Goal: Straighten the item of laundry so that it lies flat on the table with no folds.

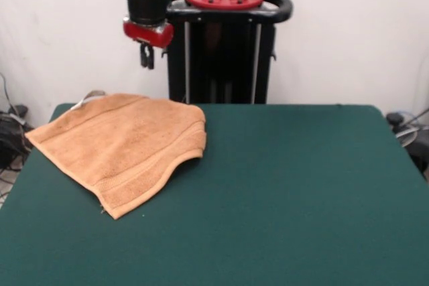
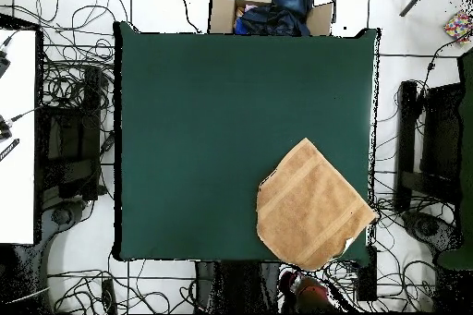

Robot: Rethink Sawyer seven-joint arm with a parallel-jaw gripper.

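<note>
The orange-tan towel (image 1: pixel 120 142) lies at the far left corner of the green table (image 1: pixel 288 185) in the front view, turned like a diamond. Its striped band runs along the near edge, and its white tag (image 1: pixel 87 100) sticks out at the far corner. The right-hand edge curves and lifts a little, as if tucked. In the overhead view the towel (image 2: pixel 309 205) sits at the table's (image 2: pixel 203 127) lower right corner and slightly overhangs the edges. My gripper (image 1: pixel 146 56) hangs above the towel's far edge, clear of it, shut and empty. The arm shows in the overhead view (image 2: pixel 303 285).
The black pedestal (image 1: pixel 224 45) stands behind the table's far edge. In the overhead view a cardboard box (image 2: pixel 268 11) holding dark cloth sits beyond the top edge. Cables and black stands surround the table on the floor.
</note>
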